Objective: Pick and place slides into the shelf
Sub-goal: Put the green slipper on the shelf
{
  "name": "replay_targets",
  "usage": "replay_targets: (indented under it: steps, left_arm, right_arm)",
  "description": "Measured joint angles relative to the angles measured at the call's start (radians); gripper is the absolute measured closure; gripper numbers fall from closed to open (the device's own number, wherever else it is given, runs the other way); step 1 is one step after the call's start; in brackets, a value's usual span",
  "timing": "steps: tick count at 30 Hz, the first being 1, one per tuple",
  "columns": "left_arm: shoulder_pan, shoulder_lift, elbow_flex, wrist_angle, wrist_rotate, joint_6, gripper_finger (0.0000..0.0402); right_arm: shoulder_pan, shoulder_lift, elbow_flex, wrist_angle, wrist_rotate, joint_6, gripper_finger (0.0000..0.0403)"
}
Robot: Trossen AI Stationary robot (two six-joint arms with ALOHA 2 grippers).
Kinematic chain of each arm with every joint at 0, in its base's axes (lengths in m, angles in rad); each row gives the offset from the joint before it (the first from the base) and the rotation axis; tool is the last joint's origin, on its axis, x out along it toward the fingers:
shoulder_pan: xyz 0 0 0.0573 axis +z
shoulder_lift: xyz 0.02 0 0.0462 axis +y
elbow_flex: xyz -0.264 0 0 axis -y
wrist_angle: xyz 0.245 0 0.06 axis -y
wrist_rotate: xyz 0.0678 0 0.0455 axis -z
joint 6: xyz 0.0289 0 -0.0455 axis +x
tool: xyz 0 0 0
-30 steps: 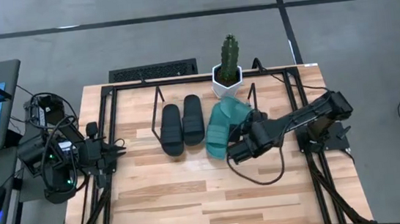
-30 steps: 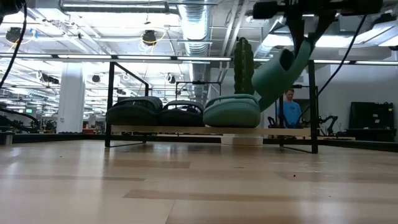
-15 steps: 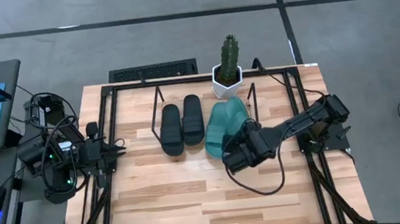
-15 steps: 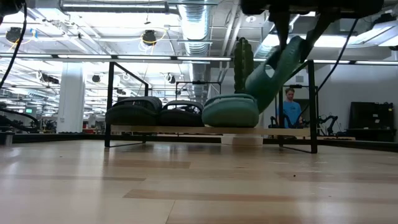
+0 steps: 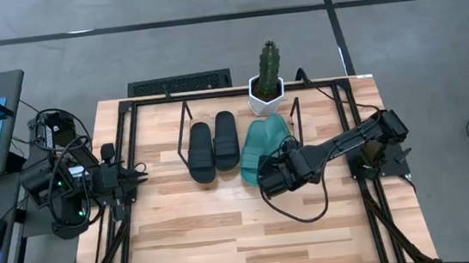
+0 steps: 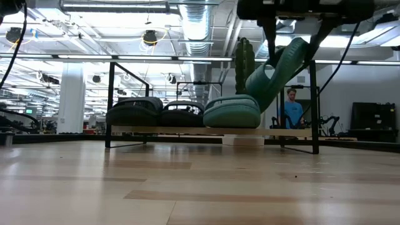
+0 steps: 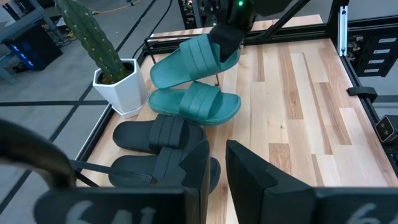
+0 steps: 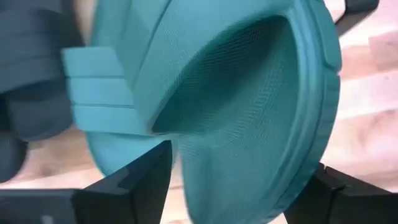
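I see the right gripper [image 5: 275, 177] jaws spread wide around the tilted teal slide [image 5: 267, 137], which leans on its flat mate [image 6: 232, 112] in the shelf [image 5: 294, 108], frame centre, long axis running toward the cactus.

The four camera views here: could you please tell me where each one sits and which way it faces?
High view: overhead, looking down at a slant; both arms, shelf, cactus.
Low view: at table height, looking level at the shelf and room; right arm above.
Left wrist view: on the parked left arm, facing the slides; own fingers in front.
Right wrist view: close on the tilted teal slide; open right claw.
Shared: all show that tilted teal slide.
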Motion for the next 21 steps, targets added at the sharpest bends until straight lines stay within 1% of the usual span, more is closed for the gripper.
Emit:
replay_targets:
  steps: [4, 12, 14, 16, 19, 21]
  left_arm:
    - [0.000, 0.000, 0.000, 0.000, 0.001, 0.000, 0.0358]
    - [0.000, 0.000, 0.000, 0.000, 0.001, -0.001, 0.0358]
    - [0.000, 0.000, 0.000, 0.000, 0.002, -0.001, 0.0358]
    - [0.000, 0.000, 0.000, 0.000, 0.002, -0.001, 0.0358]
    - [0.000, 0.000, 0.000, 0.000, 0.002, -0.002, 0.0358]
    - [0.000, 0.000, 0.000, 0.000, 0.005, -0.002, 0.0358]
  right_arm:
    - [-0.014, 0.001, -0.002, 0.001, -0.070, -0.025, 0.0153]
    - [-0.018, 0.001, -0.002, 0.059, -0.083, -0.020, 0.0153]
    - [-0.017, 0.026, 0.001, 0.078, -0.091, -0.017, 0.0152]
    - [-0.017, 0.055, -0.003, 0.069, -0.135, -0.017, 0.0152]
    - [-0.024, 0.096, -0.003, 0.075, -0.174, -0.025, 0.0152]
    - [-0.027, 0.119, -0.003, 0.080, -0.176, -0.025, 0.0152]
